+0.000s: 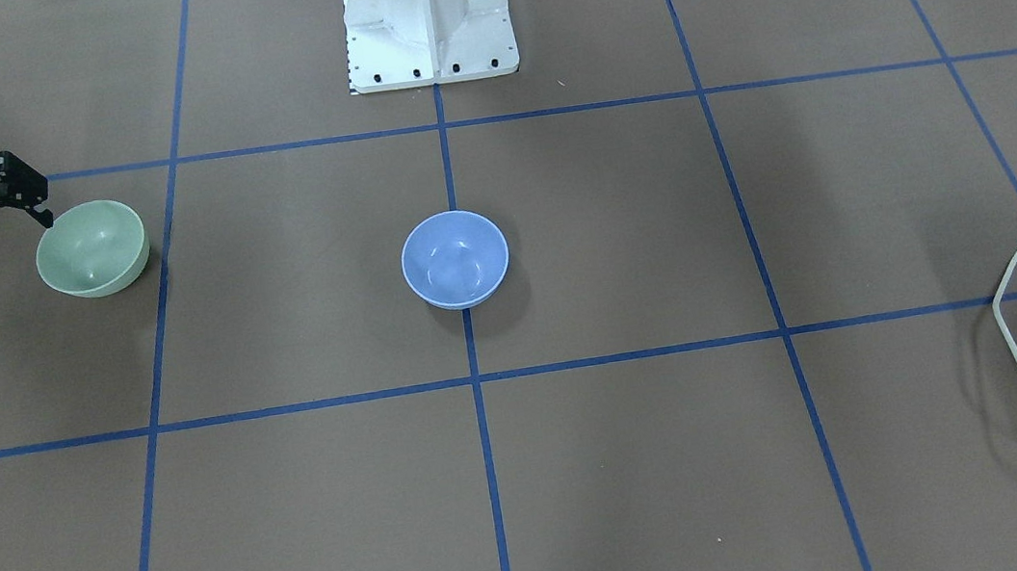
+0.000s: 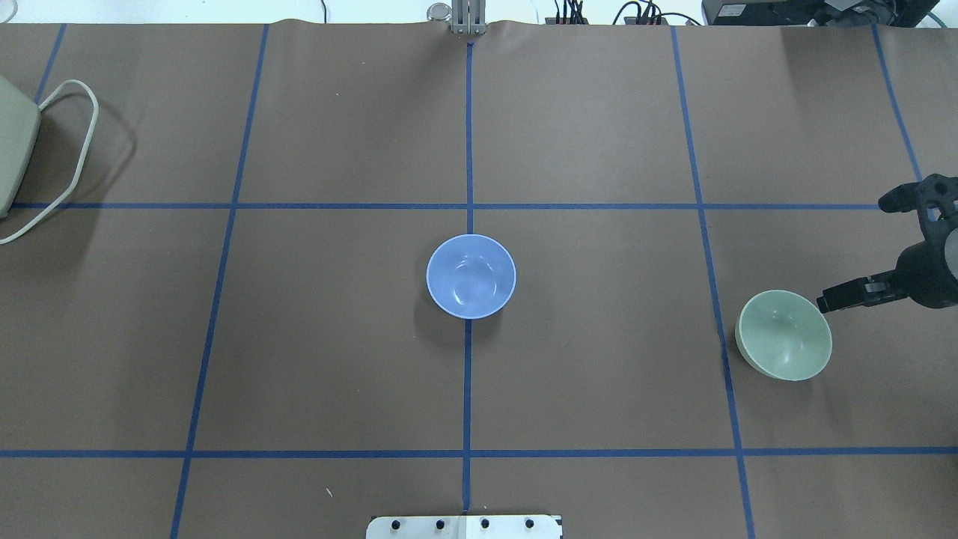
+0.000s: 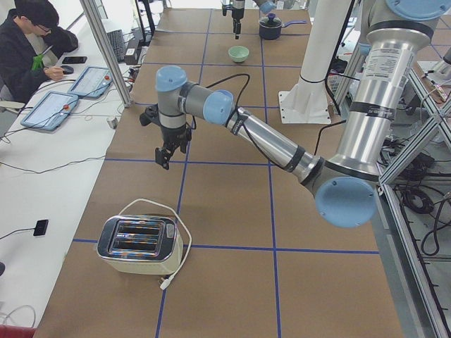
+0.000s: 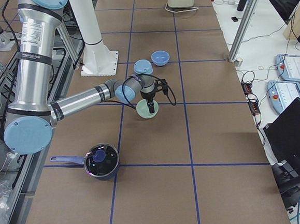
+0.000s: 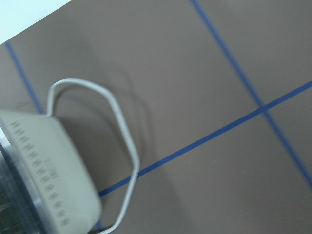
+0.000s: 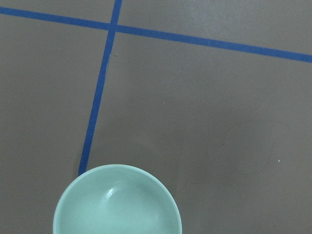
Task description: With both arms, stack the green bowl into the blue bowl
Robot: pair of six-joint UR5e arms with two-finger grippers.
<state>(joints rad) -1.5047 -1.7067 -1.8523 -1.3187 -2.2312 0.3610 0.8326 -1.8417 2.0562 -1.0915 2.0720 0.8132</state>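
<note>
Right gripper (image 1: 7,232), jaws spread, hangs at the outer right rim of green bowl (image 1: 92,249). Blue bowl (image 1: 455,260) lies mid-table (left gripper (image 3: 167,156): far off, spread unreadable).

The blue bowl (image 2: 471,277) sits mid-table (image 2: 599,112), before the pedestal (image 1: 428,24). The green bowl (image 2: 784,335) lies well apart on the robot's right, with the right gripper (image 1: 7,233) at its outer rim, perhaps touching. A toaster (image 2: 15,150) stands far left and a saucepan (image 4: 101,161) far right.
</note>
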